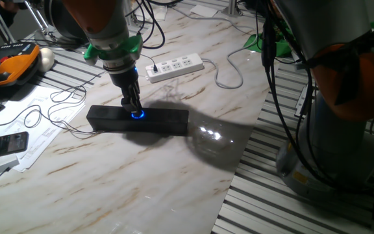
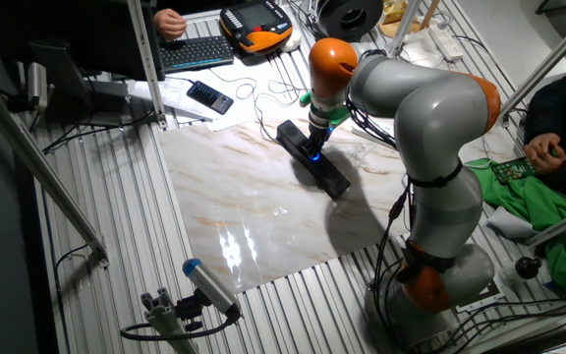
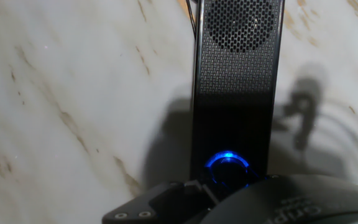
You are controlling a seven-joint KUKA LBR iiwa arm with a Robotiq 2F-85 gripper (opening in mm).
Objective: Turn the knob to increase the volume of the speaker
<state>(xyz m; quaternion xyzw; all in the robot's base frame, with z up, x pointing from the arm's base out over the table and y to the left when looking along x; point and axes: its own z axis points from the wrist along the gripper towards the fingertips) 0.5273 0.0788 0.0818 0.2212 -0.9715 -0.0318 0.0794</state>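
- Gripper [image 1: 134,109] sits right over the knob [image 3: 227,165], mid-speaker [image 1: 138,121]; I cannot tell if it grips
- Risk: 1 off-centre twist could drag the light speaker across the table [image 1: 161,182]; volume unchanged

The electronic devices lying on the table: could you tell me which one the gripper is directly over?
The long black rectangular speaker: the gripper stands at its glowing blue knob. The white power strip lies behind it, the flat black phone off toward the table's edge.

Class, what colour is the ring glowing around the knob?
Blue; the knob shows it best in the hand view.
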